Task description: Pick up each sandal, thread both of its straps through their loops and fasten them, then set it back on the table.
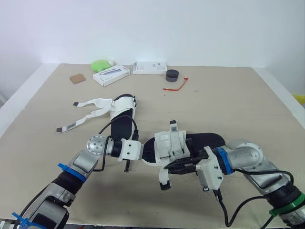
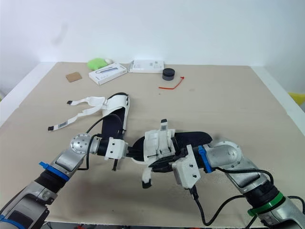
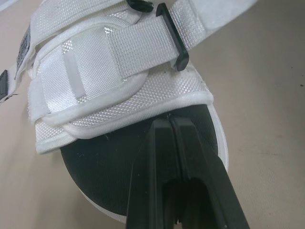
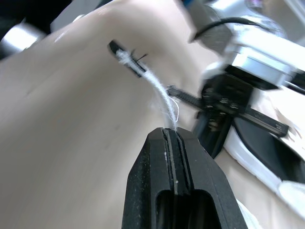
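Note:
A black-soled sandal (image 1: 205, 141) with white straps lies across the middle of the table. My left gripper (image 1: 144, 151) is shut, its fingertips over the insole, just below the white upper (image 3: 119, 71) and its black loop (image 3: 172, 43). My right gripper (image 4: 170, 131) is shut on one white strap (image 4: 159, 93), whose black-tipped end (image 1: 164, 184) hangs loose toward the table's front. A second sandal (image 1: 122, 114) lies behind and to the left, with both its straps (image 1: 83, 120) unfastened and spread out leftward.
Along the back edge sit a green object (image 1: 100, 65), two white boxes (image 1: 111, 75) (image 1: 149, 67), a black round piece (image 1: 172, 75), a red tie (image 1: 176, 86) and a brown card (image 1: 77, 78). Bare tabletop (image 1: 248, 105) stretches to the right.

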### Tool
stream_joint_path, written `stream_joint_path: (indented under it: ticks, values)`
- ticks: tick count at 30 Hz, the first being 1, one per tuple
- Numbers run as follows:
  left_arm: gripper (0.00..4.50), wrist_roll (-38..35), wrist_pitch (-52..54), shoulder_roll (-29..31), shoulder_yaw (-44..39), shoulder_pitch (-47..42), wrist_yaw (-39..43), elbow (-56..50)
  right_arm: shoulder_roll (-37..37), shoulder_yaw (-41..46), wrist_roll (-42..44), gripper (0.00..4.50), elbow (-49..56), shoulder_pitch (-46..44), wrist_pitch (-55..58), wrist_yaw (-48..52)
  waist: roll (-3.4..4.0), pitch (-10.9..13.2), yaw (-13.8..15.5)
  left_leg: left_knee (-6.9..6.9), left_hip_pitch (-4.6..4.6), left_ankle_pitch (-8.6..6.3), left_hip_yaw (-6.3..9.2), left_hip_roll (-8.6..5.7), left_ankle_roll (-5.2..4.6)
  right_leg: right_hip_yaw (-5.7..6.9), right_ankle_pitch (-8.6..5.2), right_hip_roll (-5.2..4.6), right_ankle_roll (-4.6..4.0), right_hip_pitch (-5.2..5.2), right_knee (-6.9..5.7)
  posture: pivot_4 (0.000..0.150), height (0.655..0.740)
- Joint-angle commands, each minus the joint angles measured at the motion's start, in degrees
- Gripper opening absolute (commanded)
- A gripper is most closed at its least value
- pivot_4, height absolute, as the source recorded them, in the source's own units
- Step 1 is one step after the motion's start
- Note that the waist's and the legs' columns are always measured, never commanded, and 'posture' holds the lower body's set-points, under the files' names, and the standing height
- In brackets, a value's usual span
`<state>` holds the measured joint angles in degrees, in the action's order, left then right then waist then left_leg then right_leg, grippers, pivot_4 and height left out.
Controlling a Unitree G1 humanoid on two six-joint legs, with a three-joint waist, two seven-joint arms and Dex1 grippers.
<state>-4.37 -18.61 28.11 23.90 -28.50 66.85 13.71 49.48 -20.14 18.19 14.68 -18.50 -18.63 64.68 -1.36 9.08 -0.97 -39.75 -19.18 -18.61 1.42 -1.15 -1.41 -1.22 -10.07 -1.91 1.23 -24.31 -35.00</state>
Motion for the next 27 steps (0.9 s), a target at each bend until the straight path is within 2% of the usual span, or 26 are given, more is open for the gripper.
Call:
stream_joint_path:
  ticks: [1,14,27]
  values:
    - [0.0,4.6,2.4,0.8,2.3,1.4,0.5,4.2,-2.3,3.5,8.5,0.03,6.2,-1.6,14.0,-4.0,-0.01,0.0,0.0,0.0,0.0,0.0,0.01,0.0,0.0,0.01,0.0,0.0,0.0,0.0,0.0,0.15,0.74]
    - [0.0,4.6,2.2,0.7,2.3,1.4,0.5,4.4,-8.7,11.6,13.5,0.03,2.8,-8.9,44.3,-13.1,0.01,0.0,0.0,0.0,-0.09,0.03,0.15,-0.02,0.05,0.13,0.16,-0.04,0.22,-0.05,0.0,0.15,0.74]
    - [0.0,4.6,2.1,1.0,2.4,1.4,0.7,4.3,-9.8,12.3,11.3,0.03,-0.1,-10.7,54.4,-14.4,0.0,0.0,-0.1,-0.01,-0.11,0.03,0.17,-0.03,0.05,0.15,0.17,-0.04,0.25,-0.05,0.01,0.15,0.74]
